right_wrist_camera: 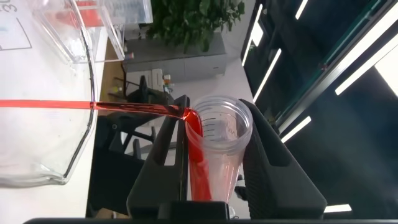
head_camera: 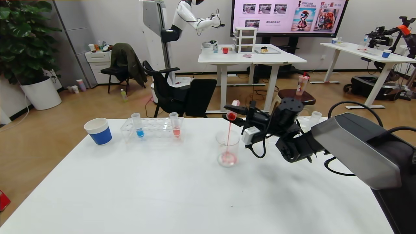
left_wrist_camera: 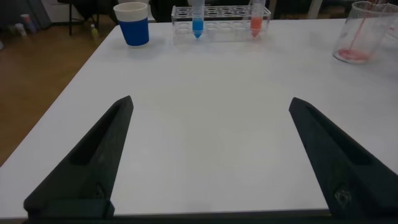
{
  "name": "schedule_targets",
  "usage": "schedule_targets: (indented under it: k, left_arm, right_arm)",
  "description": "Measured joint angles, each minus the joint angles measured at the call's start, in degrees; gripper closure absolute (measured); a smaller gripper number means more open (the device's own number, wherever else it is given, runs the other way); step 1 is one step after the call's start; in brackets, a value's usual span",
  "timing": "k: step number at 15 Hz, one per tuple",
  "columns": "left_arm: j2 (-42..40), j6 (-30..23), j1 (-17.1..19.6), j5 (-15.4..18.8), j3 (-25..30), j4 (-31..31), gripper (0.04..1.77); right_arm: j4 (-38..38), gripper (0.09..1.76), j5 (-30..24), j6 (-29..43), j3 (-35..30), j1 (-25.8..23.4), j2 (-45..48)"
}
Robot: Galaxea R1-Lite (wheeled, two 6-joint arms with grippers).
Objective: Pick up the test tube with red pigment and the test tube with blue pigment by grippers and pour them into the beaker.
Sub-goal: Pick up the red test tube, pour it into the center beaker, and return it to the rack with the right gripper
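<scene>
pour: the right gripper is pinching the test tube with red pigment, tipped mouth-down over the beaker, and a thin red stream is dropping into it. There's already a red puddle at the bottom.

beaker spot: a bit right of the middle of the table, closer to the far edge than the near one.

splash risk: honestly the stream is skinny and lands near the beaker's centre, but the tube mouth hangs well above the rim. Any wobble of the wrist and I'd guess red ends up on the white table.

drip risk: in the right wrist view the liquid runs along the tube's lip, so when the tube tips back up, a drop could cling and fall outside the glass.

knock risk: the beaker looks light and nearly empty; an arm dipping lower could nudge it over.

blue tube: the test tube with blue pigment stands upright in the clear rack near the far left edge, next to a salmon-pink tube. Not picked yet.

left gripper: left gripper has its fingers spread wide, hovering over bare table on the near side, holding nothing.

mix-up risk: the pink tube sits in the same rack as the blue one, easy to grab wrong.
</scene>
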State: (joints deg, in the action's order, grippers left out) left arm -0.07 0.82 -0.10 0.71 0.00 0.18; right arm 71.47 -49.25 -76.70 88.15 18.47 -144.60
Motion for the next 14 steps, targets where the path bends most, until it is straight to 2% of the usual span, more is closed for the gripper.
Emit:
schedule_targets:
  k: [14]
  left_arm:
    - [0.0,0.0,0.0,0.0,0.0,0.0,0.06]
  right_arm:
    - [0.2,1.34,0.0,-17.6,-1.9,0.7,-0.4]
